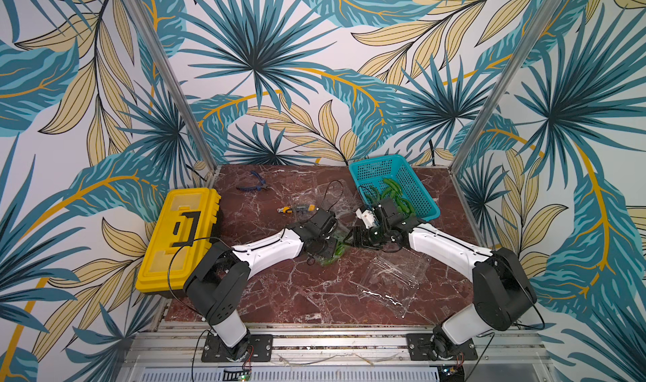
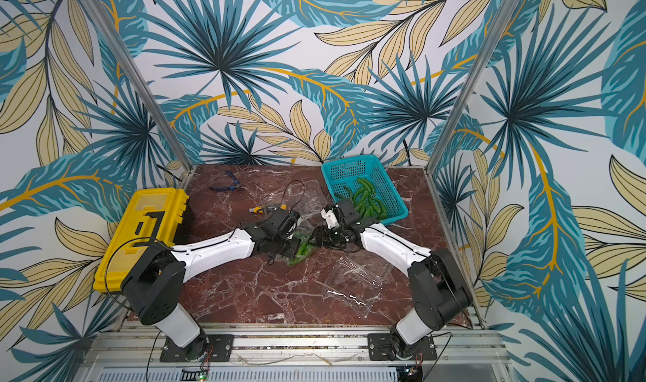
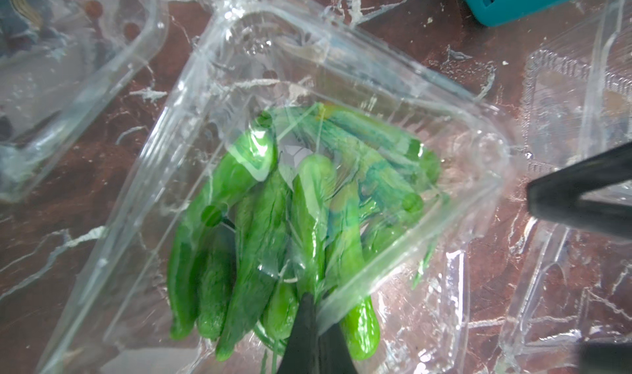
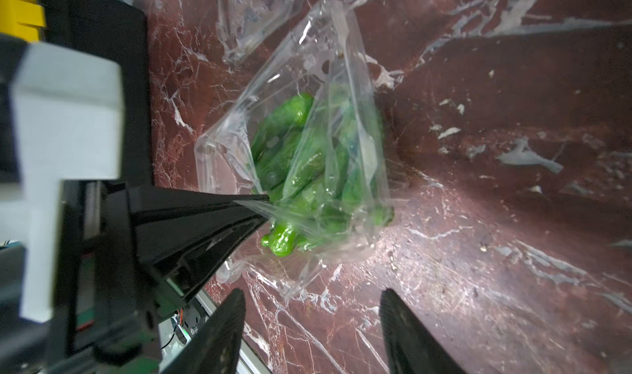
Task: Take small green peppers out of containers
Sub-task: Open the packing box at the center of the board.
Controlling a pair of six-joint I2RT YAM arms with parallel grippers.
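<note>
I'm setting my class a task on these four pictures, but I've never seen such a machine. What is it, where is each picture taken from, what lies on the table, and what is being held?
It is a robot with a left arm and a right arm, each ending in a two-fingered gripper. Two pictures look down on the whole scene from above. The other two come from cameras on the wrists.

On the marble table are a yellow toolbox, blue pliers, a teal basket with loose peppers in it, and an empty clear container.

The left gripper is shut on a clear plastic bag, which has small green peppers inside. The right gripper is close by, open and holding nothing.
</note>
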